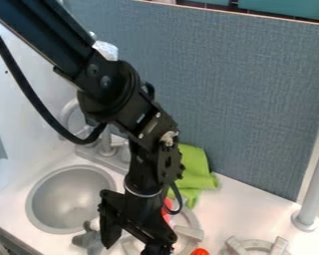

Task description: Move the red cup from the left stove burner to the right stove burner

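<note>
My gripper (137,244) hangs near the bottom centre of the view, right of the sink, its two fingers spread apart over the left burner. A grey object (89,241) with a pale part lies just left of the gripper, by the sink's edge. Behind the arm, a bright green cloth (197,172) lies crumpled against the back panel. A red object (166,208) is partly hidden by the arm and its cable. Another orange-red object (200,252) is cut off by the bottom edge.
The round metal sink (68,199) is at the left, with a grey faucet (107,148) behind it. A second burner (255,246) is at the lower right. A grey post (313,184) stands at the right edge. The blue-grey panel (245,99) rises behind the counter.
</note>
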`<state>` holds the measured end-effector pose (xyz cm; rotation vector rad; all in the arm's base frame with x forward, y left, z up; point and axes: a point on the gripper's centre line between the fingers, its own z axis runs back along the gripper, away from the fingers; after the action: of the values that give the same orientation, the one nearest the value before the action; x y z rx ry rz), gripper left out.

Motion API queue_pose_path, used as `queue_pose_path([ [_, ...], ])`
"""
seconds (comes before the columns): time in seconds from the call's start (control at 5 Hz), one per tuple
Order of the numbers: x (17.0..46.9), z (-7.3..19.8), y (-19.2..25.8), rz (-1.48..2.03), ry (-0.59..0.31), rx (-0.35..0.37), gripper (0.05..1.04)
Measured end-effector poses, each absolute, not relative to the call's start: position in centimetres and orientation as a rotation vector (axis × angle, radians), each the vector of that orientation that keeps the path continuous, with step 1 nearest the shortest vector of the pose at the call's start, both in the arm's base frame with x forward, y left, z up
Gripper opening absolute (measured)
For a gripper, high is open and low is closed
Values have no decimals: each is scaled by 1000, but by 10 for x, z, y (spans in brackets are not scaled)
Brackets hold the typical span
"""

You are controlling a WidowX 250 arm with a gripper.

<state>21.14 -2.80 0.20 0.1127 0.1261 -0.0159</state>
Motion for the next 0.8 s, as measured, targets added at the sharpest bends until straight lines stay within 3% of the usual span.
queue_pose_path([
  [0.2,210,-1,-29,-16,142,107,1000],
  [0.4,245,2,-43,-52,41,3,1000],
  [0.8,284,-2,-39,4,12,65,1000],
])
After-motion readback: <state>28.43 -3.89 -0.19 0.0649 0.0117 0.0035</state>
